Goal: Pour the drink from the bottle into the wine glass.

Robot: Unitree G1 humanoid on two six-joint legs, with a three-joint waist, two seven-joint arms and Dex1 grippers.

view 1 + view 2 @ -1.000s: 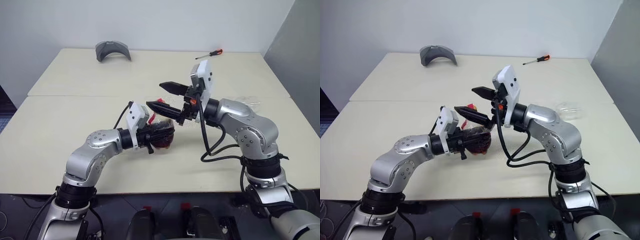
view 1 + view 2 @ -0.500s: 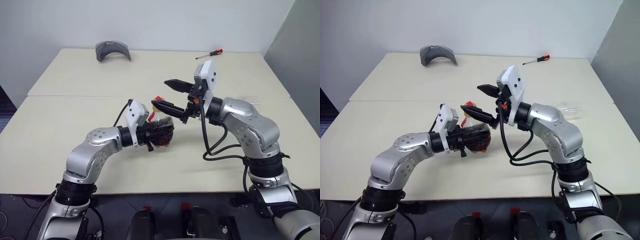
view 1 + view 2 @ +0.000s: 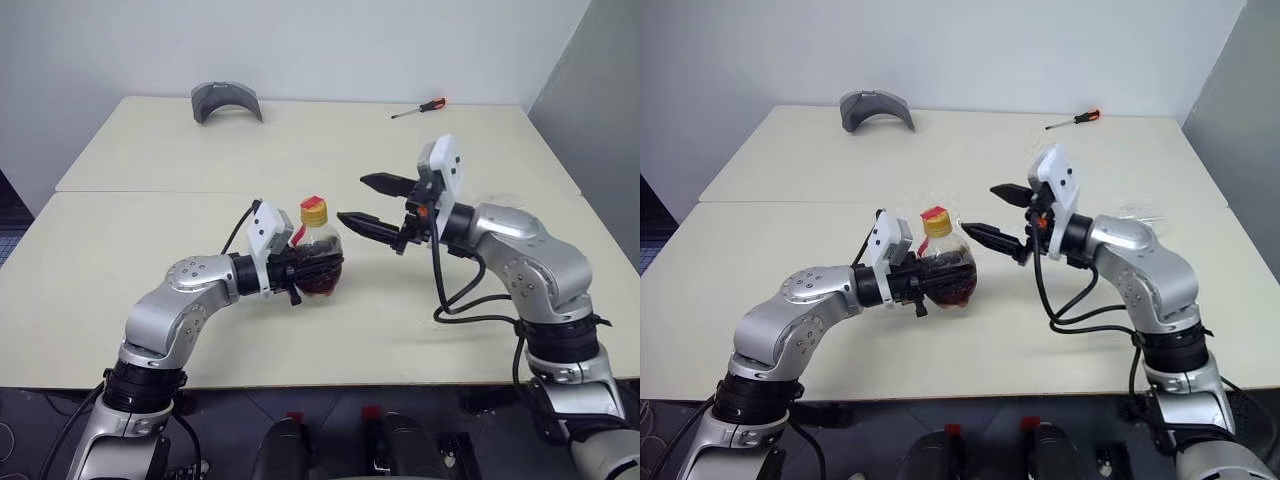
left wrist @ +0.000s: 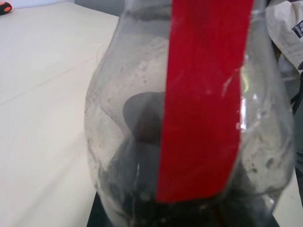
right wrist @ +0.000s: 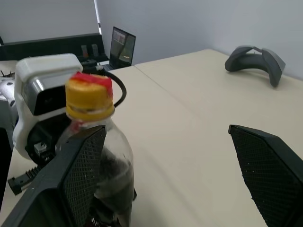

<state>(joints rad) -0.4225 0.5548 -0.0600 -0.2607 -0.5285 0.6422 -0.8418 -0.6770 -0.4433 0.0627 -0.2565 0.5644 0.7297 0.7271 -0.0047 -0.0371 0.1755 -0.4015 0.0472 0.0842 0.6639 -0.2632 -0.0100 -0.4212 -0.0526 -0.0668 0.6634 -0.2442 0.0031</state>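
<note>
My left gripper (image 3: pixel 300 273) is shut on the round body of the bottle (image 3: pixel 320 256) and holds it upright just above the table. The yellow cap (image 3: pixel 314 209) is on the neck, with a red strip (image 4: pixel 203 94) running down the side. The dark drink (image 3: pixel 323 278) fills the lower body. My right gripper (image 3: pixel 352 198) stands open to the right of the cap and level with it, apart from the bottle; the cap is not between its fingers (image 5: pixel 80 175). A clear object (image 3: pixel 1137 213) lies behind my right forearm; I cannot tell if it is the wine glass.
A grey curved piece (image 3: pixel 226 101) sits at the table's far left. A red-handled screwdriver (image 3: pixel 418 107) lies at the far right. The cream table (image 3: pixel 130 230) has a seam across its middle. A laptop (image 5: pixel 122 42) stands on a desk beyond the table.
My right gripper has drawn away to the right and slightly down from the bottle's top, still open, leaving the yellow cap in plain sight. The left gripper and bottle have stayed in place.
</note>
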